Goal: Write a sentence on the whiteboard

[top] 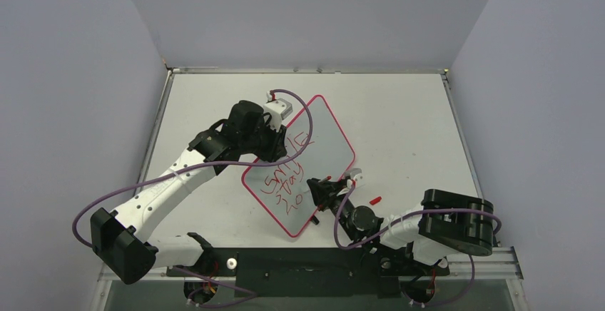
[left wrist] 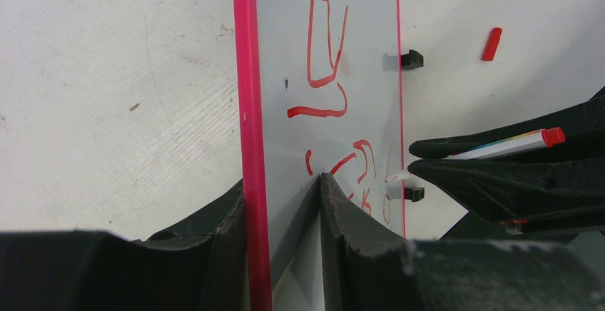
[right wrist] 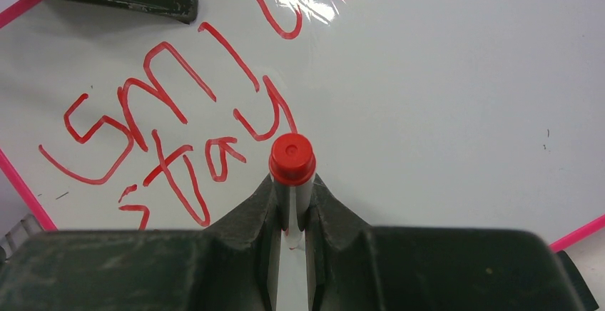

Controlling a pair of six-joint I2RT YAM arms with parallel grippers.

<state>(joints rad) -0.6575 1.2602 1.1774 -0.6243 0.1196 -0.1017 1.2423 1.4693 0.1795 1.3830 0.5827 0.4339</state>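
The whiteboard (top: 324, 136), with a red-pink border, lies tilted at mid-table. The red sentence (top: 285, 182) reads "Smile", "stay" and the start of a third line; it also shows in the right wrist view (right wrist: 164, 118) and the left wrist view (left wrist: 328, 75). My left gripper (top: 278, 150) is shut on the board's far left edge (left wrist: 247, 111), one finger on each side. My right gripper (top: 322, 191) is shut on a white marker (right wrist: 292, 157) with a red end. The marker's tip (left wrist: 392, 177) touches the board near its clip edge.
A loose red marker cap (top: 375, 200) lies on the table right of the board and also shows in the left wrist view (left wrist: 491, 43). Two black clips (left wrist: 412, 59) sit on the board's near edge. Grey walls enclose the table on three sides.
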